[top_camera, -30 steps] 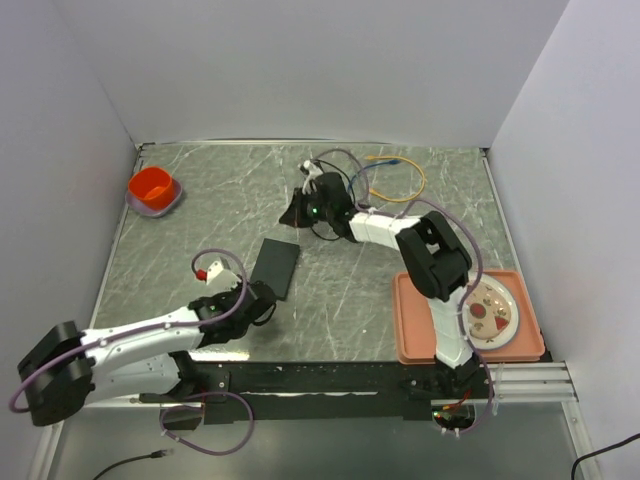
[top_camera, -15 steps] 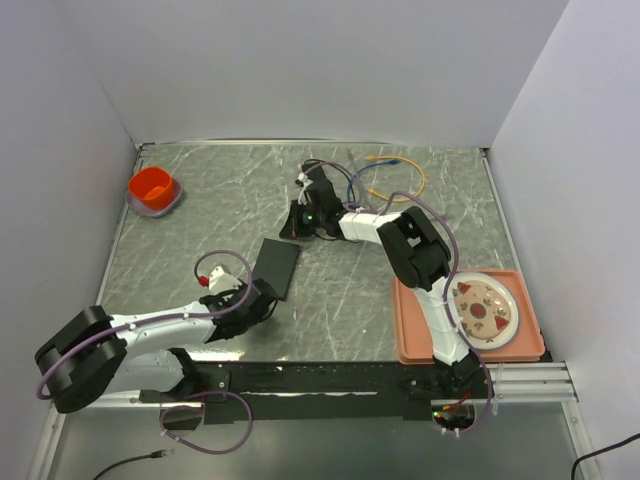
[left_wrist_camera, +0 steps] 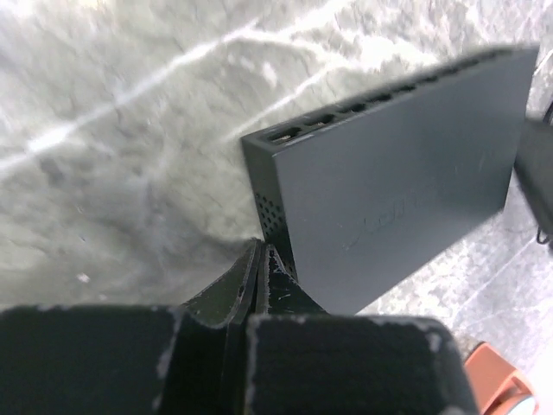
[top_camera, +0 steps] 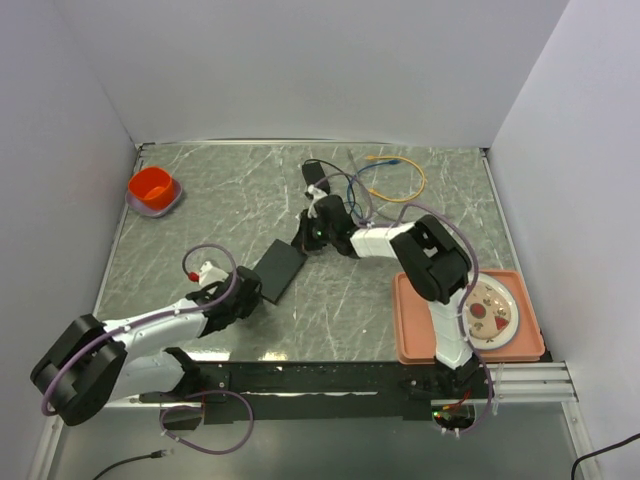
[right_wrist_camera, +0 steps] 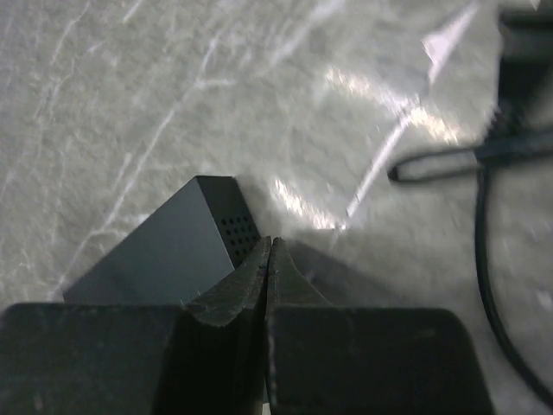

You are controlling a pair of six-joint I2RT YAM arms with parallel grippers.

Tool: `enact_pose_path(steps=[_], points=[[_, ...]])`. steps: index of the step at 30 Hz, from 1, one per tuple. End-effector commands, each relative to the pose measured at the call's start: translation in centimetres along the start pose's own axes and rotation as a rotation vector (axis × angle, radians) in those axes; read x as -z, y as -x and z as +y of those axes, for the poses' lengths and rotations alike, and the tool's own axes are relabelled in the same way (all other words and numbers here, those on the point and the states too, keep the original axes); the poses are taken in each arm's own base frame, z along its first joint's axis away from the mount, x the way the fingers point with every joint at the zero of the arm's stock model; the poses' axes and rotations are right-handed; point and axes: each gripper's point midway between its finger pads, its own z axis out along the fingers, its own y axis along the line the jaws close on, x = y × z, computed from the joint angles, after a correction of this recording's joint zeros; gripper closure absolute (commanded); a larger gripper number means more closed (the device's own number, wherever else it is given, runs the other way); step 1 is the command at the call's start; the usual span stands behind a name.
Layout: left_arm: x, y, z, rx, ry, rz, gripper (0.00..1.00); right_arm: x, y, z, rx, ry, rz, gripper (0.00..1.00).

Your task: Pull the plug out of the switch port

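Note:
The flat black switch box (top_camera: pixel 277 269) lies tilted on the marble table. In the left wrist view (left_wrist_camera: pixel 397 173) a row of ports (left_wrist_camera: pixel 302 130) runs along its long edge; I see no plug in them. My left gripper (top_camera: pixel 247 291) is shut, its tips (left_wrist_camera: pixel 262 252) against the box's near short end. My right gripper (top_camera: pixel 303 236) is shut, its tips (right_wrist_camera: pixel 270 244) at the box's far corner (right_wrist_camera: pixel 186 246). Loose cables (top_camera: pixel 352 185) and a black lead (right_wrist_camera: pixel 484 156) lie beyond, apart from the box.
A red bowl (top_camera: pixel 153 190) sits at the back left. A pink tray (top_camera: pixel 410 330) with a plate (top_camera: pixel 487 308) is at the front right. A yellow cable (top_camera: pixel 408 178) loops at the back. A black adapter (right_wrist_camera: pixel 527 35) is at the right wrist view's top corner.
The right gripper has come down from the cables to the box's far corner. The left gripper has come down at the near end. The box has turned to a more slanted angle.

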Motion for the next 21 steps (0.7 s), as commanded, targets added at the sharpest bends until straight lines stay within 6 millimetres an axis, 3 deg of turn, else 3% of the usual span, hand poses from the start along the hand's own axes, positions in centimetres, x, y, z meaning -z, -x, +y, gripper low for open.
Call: enact_pose_path(steps=[1,5,7,8,9,11,12,17,21], points=[[-1.5,0.3,3.0,-0.072,0.087,0.007,0.99,2.5,-10.8,5.8,0.017,0.119,0.257,1.00],[-2.8,-0.7,3.2,-0.165,0.129,0.055,0.99,3.9,-14.2,7.3,0.039,0.125,0.301,1.00],[-3.3,-1.5,2.0,-0.234,0.107,0.101,0.99,4.3,-15.7,8.2,0.043,0.134,0.321,1.00],[-3.9,-2.0,2.6,-0.268,0.138,0.120,0.99,4.7,-16.5,8.1,0.039,0.134,0.333,1.00],[-4.2,-2.2,1.4,-0.295,0.117,0.132,0.99,4.7,-16.8,8.4,0.029,0.143,0.330,1.00],[-4.9,-3.5,1.7,-0.359,0.125,0.196,0.96,5.4,-18.4,8.1,0.030,0.132,0.344,1.00],[-5.2,-3.8,0.4,-0.367,0.089,0.209,0.95,5.5,-19.0,8.1,0.021,0.130,0.350,1.00],[-6.3,-5.5,-0.8,-0.451,0.054,0.293,0.94,6.0,-20.3,7.1,0.000,0.120,0.352,1.00],[-7.0,-5.9,-3.0,-0.500,-0.004,0.304,0.92,6.2,-20.5,7.8,0.015,0.130,0.345,1.00]])
